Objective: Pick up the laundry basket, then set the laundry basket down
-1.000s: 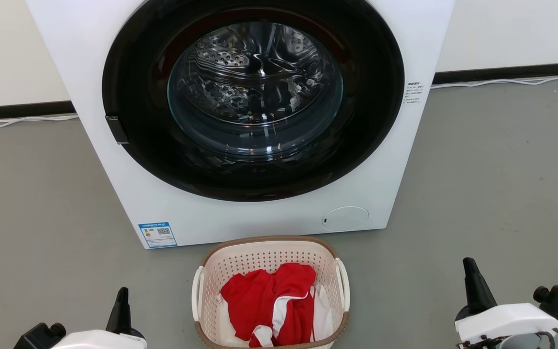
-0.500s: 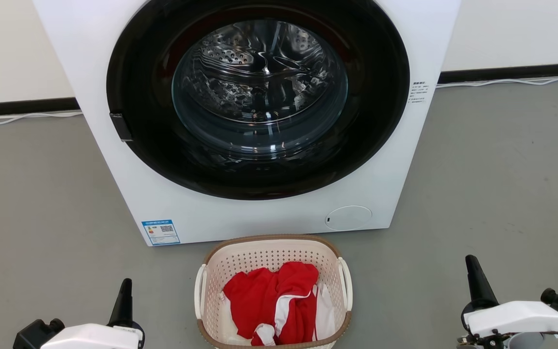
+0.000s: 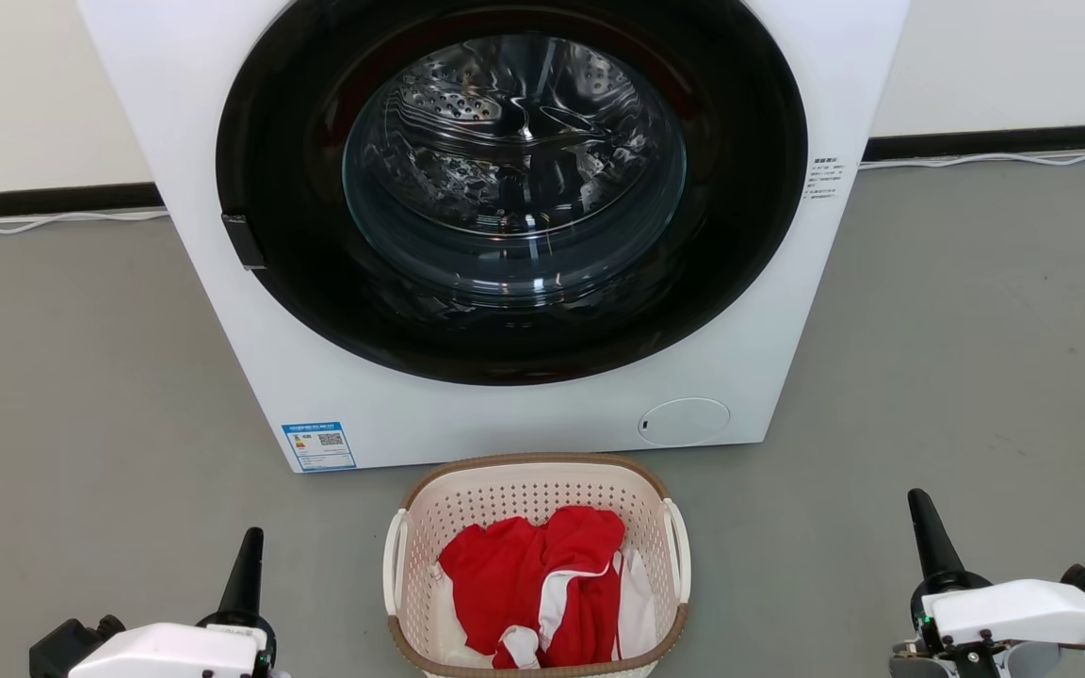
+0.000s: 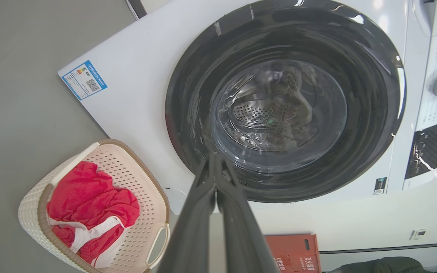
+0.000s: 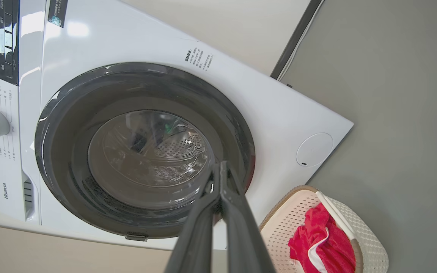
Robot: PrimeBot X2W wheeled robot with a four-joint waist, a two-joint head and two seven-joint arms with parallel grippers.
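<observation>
Cream laundry basket (image 3: 505, 494) — between end effectors (image 3: 252, 537) (image 3: 917, 499), apart

Head looks down, all share laundry basket (image 3: 469, 507)

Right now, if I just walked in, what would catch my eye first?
A big white front-loading washing machine with a dark round glass door stands straight ahead. Right before it on the grey floor sits a small cream laundry basket holding a red-and-white garment. The left gripper and right gripper, both shut, flank the basket without touching it.
</observation>
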